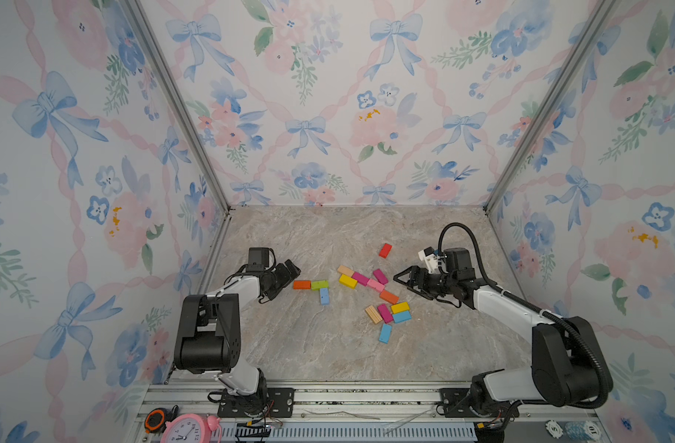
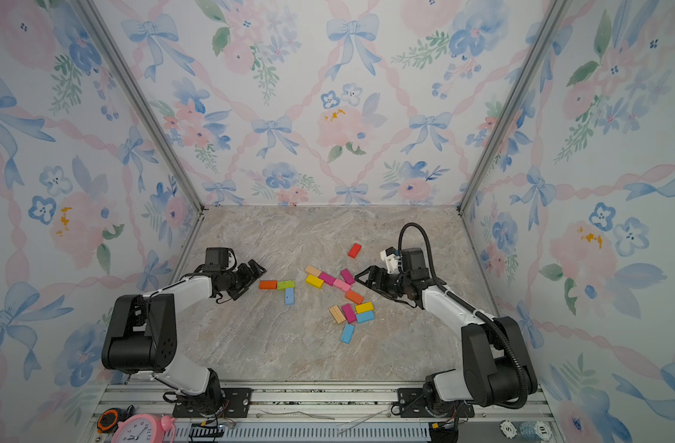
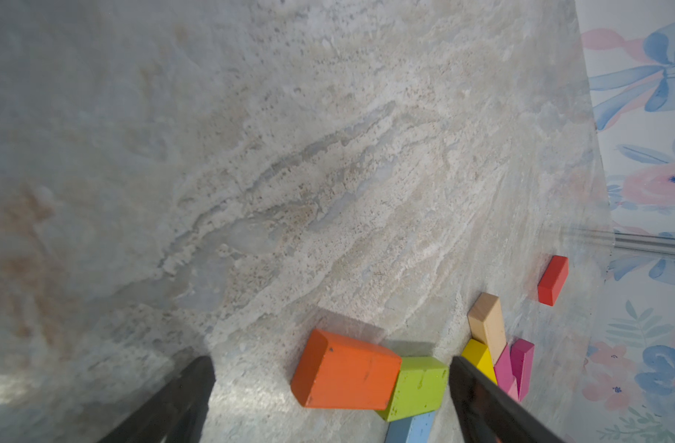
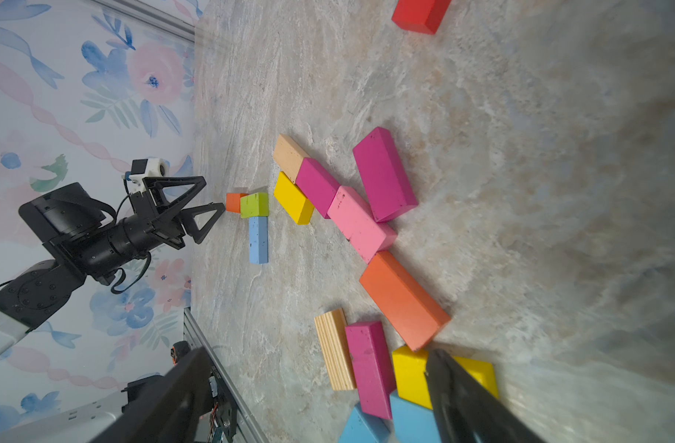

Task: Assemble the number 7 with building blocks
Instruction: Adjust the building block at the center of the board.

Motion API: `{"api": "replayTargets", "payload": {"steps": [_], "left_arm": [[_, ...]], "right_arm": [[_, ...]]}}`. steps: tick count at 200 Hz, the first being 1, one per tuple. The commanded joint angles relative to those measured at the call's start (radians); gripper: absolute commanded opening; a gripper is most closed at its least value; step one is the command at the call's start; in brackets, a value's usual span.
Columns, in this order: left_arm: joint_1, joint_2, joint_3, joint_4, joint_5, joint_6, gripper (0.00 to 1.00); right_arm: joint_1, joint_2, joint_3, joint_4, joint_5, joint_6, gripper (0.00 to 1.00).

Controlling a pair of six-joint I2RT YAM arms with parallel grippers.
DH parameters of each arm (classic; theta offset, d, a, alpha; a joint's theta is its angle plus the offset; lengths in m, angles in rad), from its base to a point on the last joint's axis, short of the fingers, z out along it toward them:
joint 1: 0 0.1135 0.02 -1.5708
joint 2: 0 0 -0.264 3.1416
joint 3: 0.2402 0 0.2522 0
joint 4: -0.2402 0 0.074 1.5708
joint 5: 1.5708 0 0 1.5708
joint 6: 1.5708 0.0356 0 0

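While both my grippers sit empty, the 7 stands three blocks in.
Both top views: left gripper [image 1: 294, 277] spread wide just beside the orange block [image 1: 301, 284], which butts the green block [image 1: 319, 284]; light-blue block [image 1: 324, 296] runs off green as stem. Right gripper [image 1: 399, 282] also wide, near the loose blocks [image 1: 375, 284]; red block [image 1: 385, 250] lies apart. Left wrist: orange and green lie between my fingers [image 3: 174, 402], ungripped. Right wrist: one finger [image 4: 466, 399] hangs over the yellow block [image 4: 408, 372]. Painted wood, so I'd judge light, stiff, slick; pinch across the long sides, mid-length.
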Motion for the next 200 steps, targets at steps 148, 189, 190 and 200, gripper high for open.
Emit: {"api": "replayTargets", "payload": {"steps": [148,189,190,200], "left_arm": [[-0.17,-0.511,-0.291,-0.043,0.025,-0.18,0.98],[-0.157,-0.597,-0.346,-0.037,0.039,-0.215,0.98],[-0.156,-0.6,-0.346,-0.039,0.039,-0.214,0.98],[-0.133,-0.623,-0.344,-0.055,0.032,-0.193,0.98]], "right_arm": [[0.355,0.109,0.165,-0.063,0.129,0.007,0.9],[0.496,0.219,0.234,0.036,0.135,0.116,0.9],[0.499,0.222,0.235,0.036,0.136,0.117,0.9],[0.536,0.256,0.266,0.046,0.14,0.131,0.9]]}}
